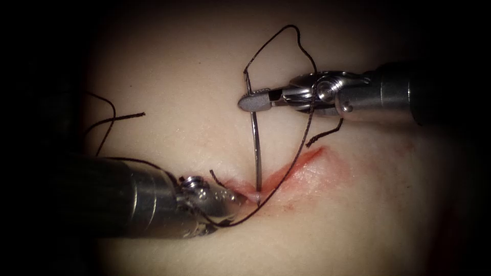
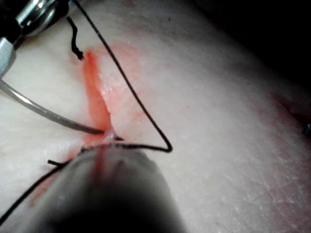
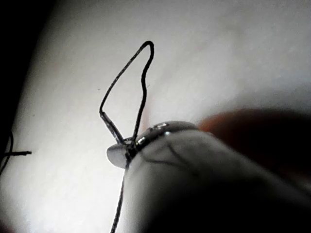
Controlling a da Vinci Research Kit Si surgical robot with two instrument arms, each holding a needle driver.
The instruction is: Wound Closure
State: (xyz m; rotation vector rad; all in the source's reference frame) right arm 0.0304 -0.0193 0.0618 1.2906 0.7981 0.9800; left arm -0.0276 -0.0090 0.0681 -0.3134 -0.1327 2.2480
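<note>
Steel needle [image 1: 257,153] stands nearly upright, its tip sunk in the cut [image 1: 286,174] of the pale tissue [image 1: 179,76], its swaged end clamped in the right claw [image 1: 254,100]. Dark thread [image 1: 286,33] loops above it. The left claw [image 1: 232,198] presses at the cut's left end; whether it is together, I cannot tell. Bare tissue lies beyond toward the far edge.

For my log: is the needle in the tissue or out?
In. The needle, held near its thread end by the right tool, meets the tissue at the cut.
</note>
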